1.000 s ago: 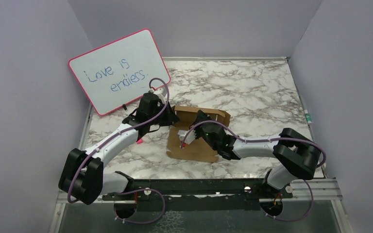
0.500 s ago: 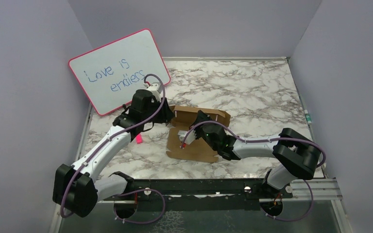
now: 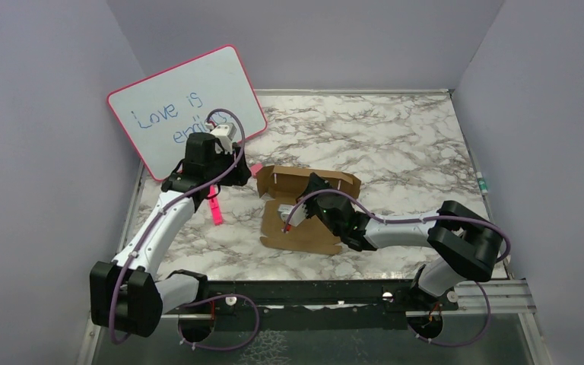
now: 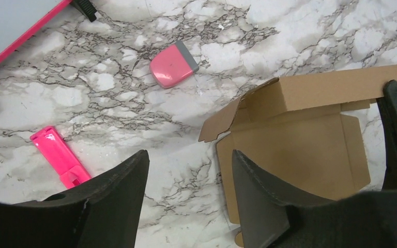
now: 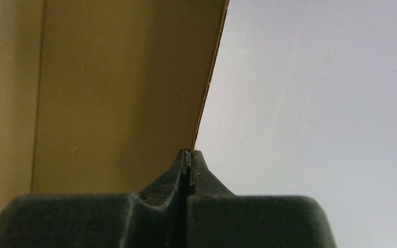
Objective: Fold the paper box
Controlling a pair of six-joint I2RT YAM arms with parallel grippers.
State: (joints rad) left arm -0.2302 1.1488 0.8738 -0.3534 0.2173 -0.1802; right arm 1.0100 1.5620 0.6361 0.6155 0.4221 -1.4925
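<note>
Your paper box (image 3: 300,237) sits near the middle of the table (image 3: 395,144), flat part down. Its long way runs left to right. One long wall stands up at the far side, and the flat part lies toward the arm bases. A short flap sticks out at the wall's left end.

Your left jaws are spread apart with nothing in them, up over the table just left of the box. Your right jaws are squeezed tight, with their tips right at the edge of a brown wall. You cannot tell if any card is pinched there.

The top view shows the whiteboard (image 3: 186,106) and its words. The left wrist view shows its pink edge and part of its pale surface. The right wrist view shows just brown card and a pale surface.

Count them: one box, one whiteboard, one pink block (image 4: 173,64) with a grey end, one pink stick (image 4: 59,157) and two arms.
</note>
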